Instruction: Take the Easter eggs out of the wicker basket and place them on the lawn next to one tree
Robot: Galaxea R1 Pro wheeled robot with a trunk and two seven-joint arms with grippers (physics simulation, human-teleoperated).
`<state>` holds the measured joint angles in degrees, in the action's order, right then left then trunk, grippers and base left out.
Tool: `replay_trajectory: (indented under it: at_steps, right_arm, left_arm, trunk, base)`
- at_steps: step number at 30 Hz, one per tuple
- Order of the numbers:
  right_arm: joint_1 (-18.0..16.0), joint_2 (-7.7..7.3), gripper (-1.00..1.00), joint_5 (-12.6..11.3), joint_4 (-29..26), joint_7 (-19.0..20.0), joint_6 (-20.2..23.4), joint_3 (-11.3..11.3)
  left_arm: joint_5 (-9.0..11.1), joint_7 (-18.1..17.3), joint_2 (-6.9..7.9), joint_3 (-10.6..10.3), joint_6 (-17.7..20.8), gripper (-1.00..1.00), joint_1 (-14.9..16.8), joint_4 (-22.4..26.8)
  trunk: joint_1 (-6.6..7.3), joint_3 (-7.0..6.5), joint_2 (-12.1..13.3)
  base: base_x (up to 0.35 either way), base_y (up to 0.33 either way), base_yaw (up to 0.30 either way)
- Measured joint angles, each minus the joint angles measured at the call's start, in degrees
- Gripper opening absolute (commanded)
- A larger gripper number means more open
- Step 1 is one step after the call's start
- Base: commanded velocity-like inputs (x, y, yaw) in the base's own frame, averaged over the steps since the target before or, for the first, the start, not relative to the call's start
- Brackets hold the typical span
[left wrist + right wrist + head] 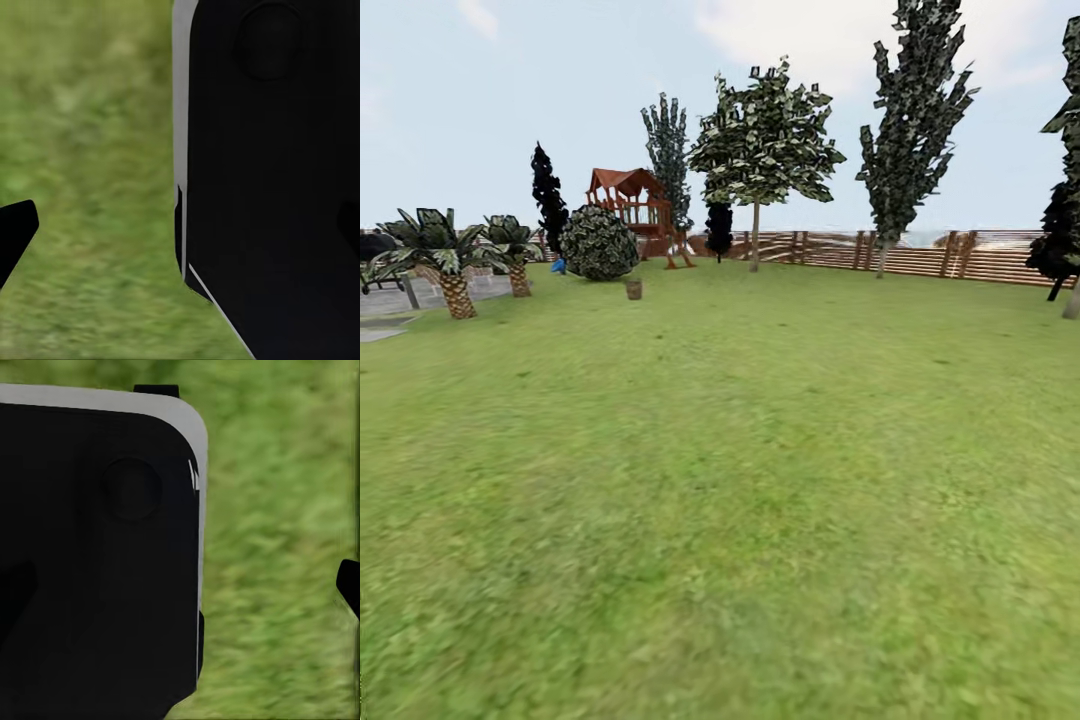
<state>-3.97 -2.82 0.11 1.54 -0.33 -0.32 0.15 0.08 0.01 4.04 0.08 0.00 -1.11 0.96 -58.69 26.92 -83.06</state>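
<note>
Far across the lawn a small brown shape, apparently the wicker basket, stands on the grass. The Easter eggs are too distant to make out. A tree with a pale trunk and broad canopy rises near the back fence of the garden. In the left wrist view my left gripper is open over grass, one black fingertip at the frame's edge. My right gripper is likewise open, with a fingertip showing. Nothing sits between either pair of fingers.
A brown slat fence runs along the back. A wooden playset and a round bush stand behind the basket. Palms line paving on the left. A taller tree stands right. The robot's black body is beside each wrist.
</note>
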Motion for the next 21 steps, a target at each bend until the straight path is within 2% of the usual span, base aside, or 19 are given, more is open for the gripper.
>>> replay_trajectory:
  at_steps: [5, 21]
  right_arm:
    - [0.0, -0.02, 1.0, 0.04, 0.0, 0.01, 0.0, 0.03]
    - [0.0, -0.07, 1.0, 0.03, 0.0, 0.15, -0.04, 0.0]
  left_arm:
    - [0.0, 0.02, 0.0, 0.0, 0.0, 1.0, 0.0, 0.0]
    - [0.0, 0.0, 0.0, 0.0, 0.0, 1.0, 0.0, 0.0]
  trunk:
    - [0.0, 0.0, 0.0]
    - [0.0, 0.0, 0.0]
  base:
    - [0.338, 0.0, 0.099]
    - [0.338, 0.0, 0.004]
